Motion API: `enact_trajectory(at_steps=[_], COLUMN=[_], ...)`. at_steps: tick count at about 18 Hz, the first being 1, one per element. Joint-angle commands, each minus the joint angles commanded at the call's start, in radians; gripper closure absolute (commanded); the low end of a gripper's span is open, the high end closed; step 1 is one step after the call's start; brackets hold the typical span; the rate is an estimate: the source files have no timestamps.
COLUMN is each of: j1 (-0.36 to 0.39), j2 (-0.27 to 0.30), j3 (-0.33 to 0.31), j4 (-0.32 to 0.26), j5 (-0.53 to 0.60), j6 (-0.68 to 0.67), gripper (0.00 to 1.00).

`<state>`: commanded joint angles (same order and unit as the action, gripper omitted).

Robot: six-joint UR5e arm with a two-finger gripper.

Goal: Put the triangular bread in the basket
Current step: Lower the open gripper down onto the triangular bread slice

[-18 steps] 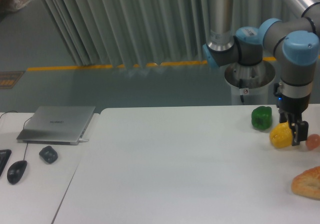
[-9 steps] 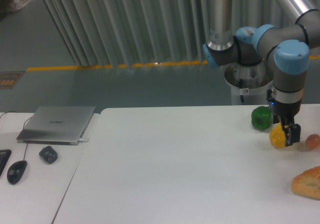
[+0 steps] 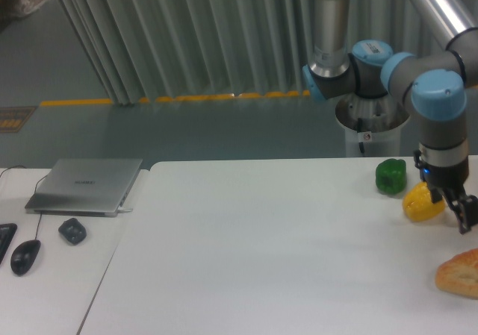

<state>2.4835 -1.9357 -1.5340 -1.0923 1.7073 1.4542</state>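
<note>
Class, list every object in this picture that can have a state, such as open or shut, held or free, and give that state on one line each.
Gripper: well above the table beside the yellow pepper; open or shut cannot be told.
Bread: lying free on the table, cut off by the frame edge.
Yellow pepper: resting on the table.
Green pepper: resting on the table, untouched.
Laptop: lid shut.
Mouse: lying free on the side desk.

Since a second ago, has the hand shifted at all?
Yes. The hand has slid right, away from the green pepper. It was over the yellow pepper; now it sits past the pepper's right side, nearer the triangular bread.
</note>
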Motion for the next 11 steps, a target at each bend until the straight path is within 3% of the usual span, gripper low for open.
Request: enact_trajectory(at_steps=[3, 6, 11], j1=[-0.003, 0.0, -0.006], j2=[-0.048, -0.152, -0.16], j3=[0.003, 0.044, 0.046], j4=[0.003, 0.063, 0.057], j5=[0.035, 0.06, 0.072], j6=[-0.005, 0.003, -0.002], gripper=[0.0, 0.0, 0.0])
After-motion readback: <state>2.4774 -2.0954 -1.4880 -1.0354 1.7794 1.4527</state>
